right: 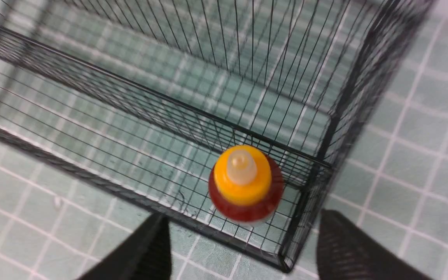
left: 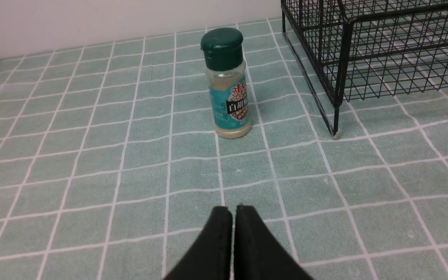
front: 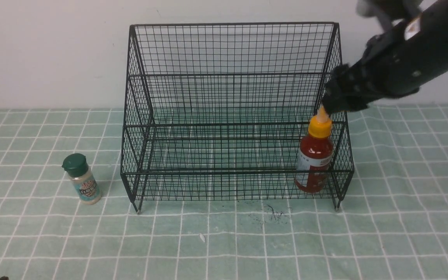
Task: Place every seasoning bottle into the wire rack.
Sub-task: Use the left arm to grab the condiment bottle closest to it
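Seasoning bottles, two of them, and they're split. The red sauce bottle [front: 314,163] with its yellow nozzle cap stands upright inside the wire rack [front: 228,97], down in the lowest front tier, tucked into the right-hand end by the sloping side mesh. The shaker [front: 82,179], green cap and teal label, is outside on the tabletop [front: 224,249], upright, near the rack's front left leg but apart from it.

Up top, the right claw [front: 333,103] hangs just over the red bottle's nozzle. From the front I can't tell whether it touches. The right wrist view shows that claw [right: 241,219] spread wide and holding nothing, with the red bottle [right: 243,182] straight below in the corner of the rack [right: 130,97].

On the other side, the left claw [left: 233,212] is pressed together, tips meeting, low over the cloth. The shaker [left: 228,85] stands ahead of it, well apart, with the rack's corner leg [left: 335,128] off to one side.

The tabletop is covered in pale green cloth with a white grid of lines, slightly wavy in places. Dark specks [front: 272,213] lie scattered just in front of the rack, and a small white fleck [front: 202,237] sits nearer the camera. Behind everything is a plain pale wall [front: 53,50], and the rack's tall back mesh stands in front of it.
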Controlling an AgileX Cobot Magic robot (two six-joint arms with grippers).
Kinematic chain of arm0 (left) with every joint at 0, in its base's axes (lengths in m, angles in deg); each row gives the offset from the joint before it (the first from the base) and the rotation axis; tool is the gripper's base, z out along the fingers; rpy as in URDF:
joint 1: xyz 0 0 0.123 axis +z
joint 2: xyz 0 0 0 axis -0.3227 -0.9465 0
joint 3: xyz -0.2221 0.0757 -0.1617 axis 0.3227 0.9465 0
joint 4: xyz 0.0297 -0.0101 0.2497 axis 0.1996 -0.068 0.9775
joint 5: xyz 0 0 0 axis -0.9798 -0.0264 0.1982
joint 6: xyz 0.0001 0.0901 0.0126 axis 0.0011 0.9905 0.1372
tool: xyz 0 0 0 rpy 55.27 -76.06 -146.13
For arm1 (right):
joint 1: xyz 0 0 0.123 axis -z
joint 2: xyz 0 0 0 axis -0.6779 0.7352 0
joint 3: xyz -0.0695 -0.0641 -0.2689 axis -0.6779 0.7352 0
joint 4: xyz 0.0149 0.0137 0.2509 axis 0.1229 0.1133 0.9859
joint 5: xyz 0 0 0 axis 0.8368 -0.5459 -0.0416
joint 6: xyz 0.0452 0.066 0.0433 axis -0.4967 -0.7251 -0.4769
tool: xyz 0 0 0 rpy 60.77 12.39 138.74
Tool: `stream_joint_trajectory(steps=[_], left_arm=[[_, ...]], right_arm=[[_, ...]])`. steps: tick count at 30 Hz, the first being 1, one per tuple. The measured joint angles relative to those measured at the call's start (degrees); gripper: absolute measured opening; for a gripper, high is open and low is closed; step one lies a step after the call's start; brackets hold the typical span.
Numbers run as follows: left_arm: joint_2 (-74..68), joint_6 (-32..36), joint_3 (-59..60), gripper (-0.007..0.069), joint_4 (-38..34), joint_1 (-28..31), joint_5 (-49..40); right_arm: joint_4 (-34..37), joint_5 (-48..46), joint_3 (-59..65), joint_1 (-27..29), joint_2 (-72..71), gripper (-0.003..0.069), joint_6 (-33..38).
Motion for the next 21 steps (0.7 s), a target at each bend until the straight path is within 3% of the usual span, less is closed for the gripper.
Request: stream_joint_trajectory(steps=[5,6,10,16,21], left_arm=[[0.00,0.00,0.00,-0.0006,0.00,0.00,0.00],[0.00,0.00,0.00,-0.0006,0.00,0.00,0.00],[0.00,0.00,0.00,-0.0006,0.00,0.00,0.00],[0.00,0.00,0.00,-0.0006,0.00,0.00,0.00],[0.00,0.00,0.00,-0.0006,0.00,0.00,0.00]], right_arm=[[-2.26,-2.05,0.62,0.00,-16.02,0.0230,-5.79],[-3.08,-1.29,2.17,0.00,-21.72,0.0163,-7.77],[-3.77,5.94,13.20,0.00,-39.54,0.0036,-9.74],[-3.77,20.87,35.60,0.00,-60.71,-0.0011,-11.68],[-3.77,26.16,51.46,0.00,-73.56,-0.0012,-15.07]])
